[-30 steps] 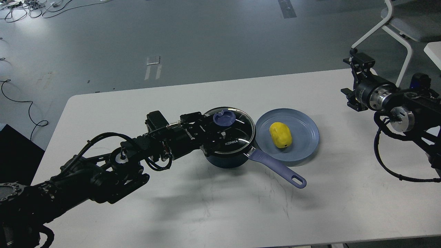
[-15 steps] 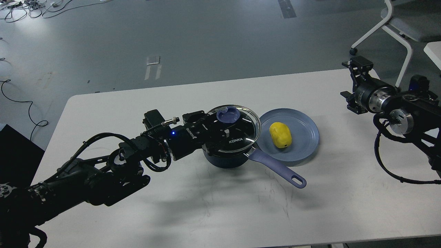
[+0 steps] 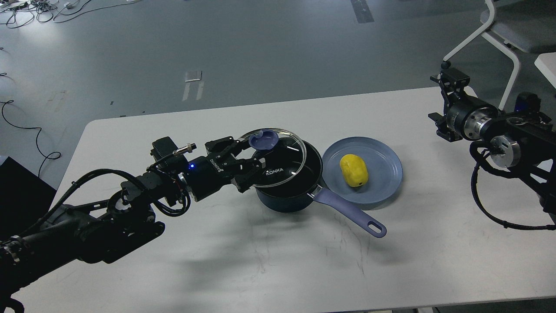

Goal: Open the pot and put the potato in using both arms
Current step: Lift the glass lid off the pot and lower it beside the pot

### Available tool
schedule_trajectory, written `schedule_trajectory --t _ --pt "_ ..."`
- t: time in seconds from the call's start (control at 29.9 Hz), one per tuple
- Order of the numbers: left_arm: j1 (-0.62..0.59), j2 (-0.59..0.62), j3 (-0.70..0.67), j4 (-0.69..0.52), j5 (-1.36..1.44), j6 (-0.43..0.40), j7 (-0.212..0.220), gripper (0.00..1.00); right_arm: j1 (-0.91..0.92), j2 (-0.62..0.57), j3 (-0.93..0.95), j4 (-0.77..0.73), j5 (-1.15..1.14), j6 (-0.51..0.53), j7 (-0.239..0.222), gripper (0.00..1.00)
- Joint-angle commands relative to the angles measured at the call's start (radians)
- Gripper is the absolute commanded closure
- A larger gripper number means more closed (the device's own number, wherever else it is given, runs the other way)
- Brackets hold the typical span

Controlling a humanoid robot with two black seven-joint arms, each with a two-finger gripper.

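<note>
The left gripper (image 3: 247,161) clasps the glass lid (image 3: 273,158), tilted over the left rim of the one pot (image 3: 289,191). One potato (image 3: 353,170) lies on the single plate (image 3: 382,187), right of the pot. The right gripper (image 3: 447,106) hangs far right, well apart; its fingers are open.

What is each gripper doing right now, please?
Left gripper: closed on the lid, lifted off the pot.
Right gripper: empty; open.
</note>
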Motion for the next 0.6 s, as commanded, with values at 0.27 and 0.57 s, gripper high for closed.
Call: schedule_trajectory --t 0.27,0.57 --pt "0.03 0.117 -0.006 -0.05 -0.051 0.03 0.0 0.42 0.02 0.012 -0.003 -0.001 0.0 0.0 0.0 0.0" --pt "0.067 0.154 -0.006 -0.049 -0.118 0.034 0.0 0.42 0.026 0.025 -0.003 -0.001 0.0 0.0 0.0 0.0"
